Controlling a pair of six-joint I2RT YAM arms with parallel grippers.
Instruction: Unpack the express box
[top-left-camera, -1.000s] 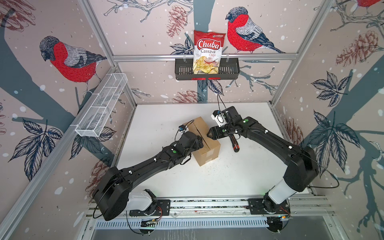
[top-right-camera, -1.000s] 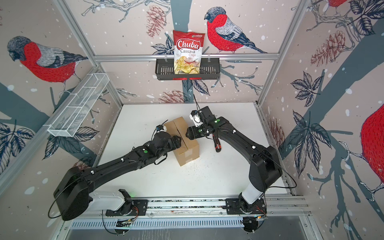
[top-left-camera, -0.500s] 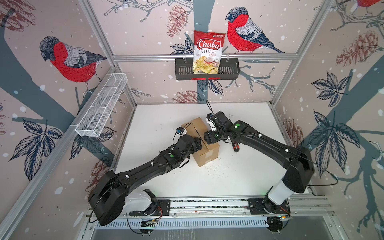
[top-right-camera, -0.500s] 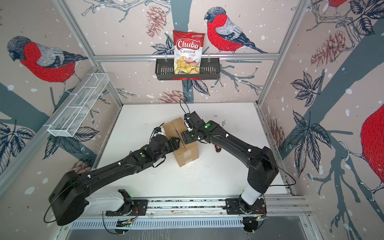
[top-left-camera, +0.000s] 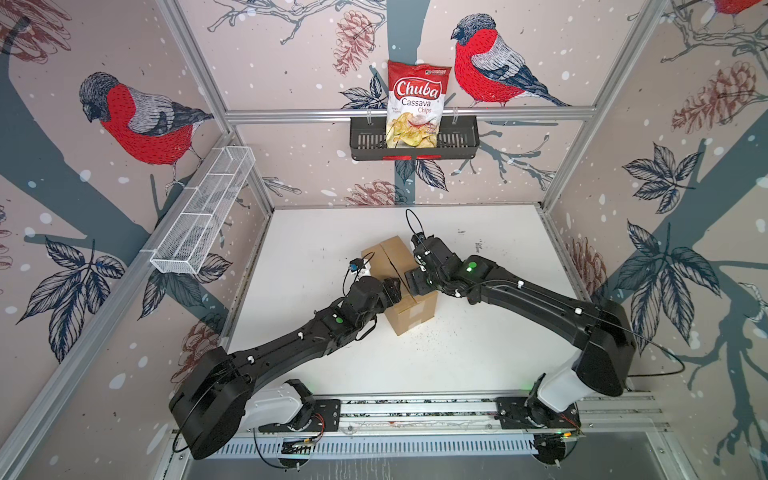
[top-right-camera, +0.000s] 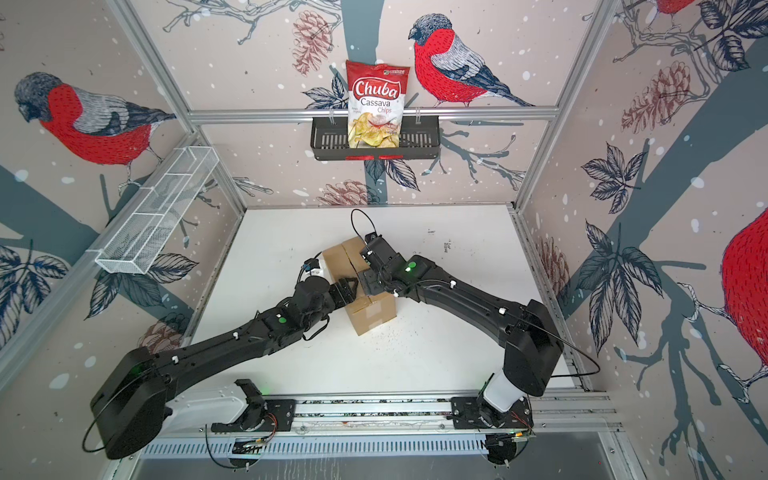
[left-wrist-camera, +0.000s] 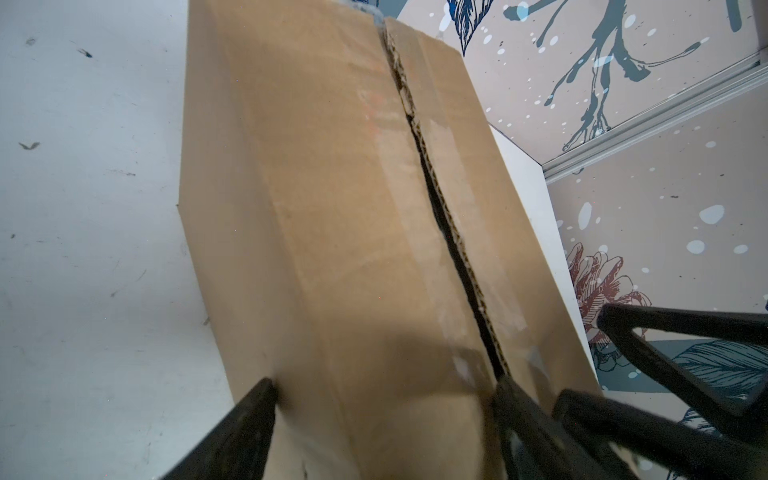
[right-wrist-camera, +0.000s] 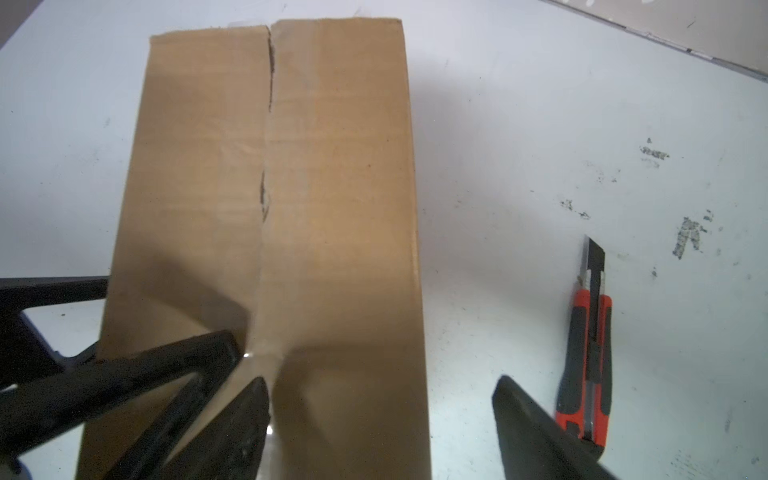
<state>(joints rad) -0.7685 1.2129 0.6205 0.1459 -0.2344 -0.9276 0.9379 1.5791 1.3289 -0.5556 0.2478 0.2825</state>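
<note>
The express box (top-left-camera: 388, 255) (top-right-camera: 343, 257) is a brown carton lying in the middle of the white table, flaps down. A dark slit runs along its centre seam (left-wrist-camera: 440, 216). My left gripper (left-wrist-camera: 384, 382) (top-left-camera: 395, 286) is open over the box's near end. One of its fingertips (left-wrist-camera: 264, 388) is at the box's outer side and the other is at the seam. My right gripper (right-wrist-camera: 381, 379) (top-left-camera: 411, 279) is open too, facing it. One of its fingertips (right-wrist-camera: 255, 390) rests at the seam and the other (right-wrist-camera: 509, 390) hangs over the table beyond the box's edge.
A red and black utility knife (right-wrist-camera: 590, 332) lies on the table beside the box, blade out. On the back wall a black basket (top-left-camera: 461, 137) holds a chips bag (top-left-camera: 417, 104). A white wire basket (top-left-camera: 203, 216) hangs on the left wall.
My right gripper has moved only slightly over the top of the box and has opened wider. The left gripper has shifted slightly along the box's near end.
</note>
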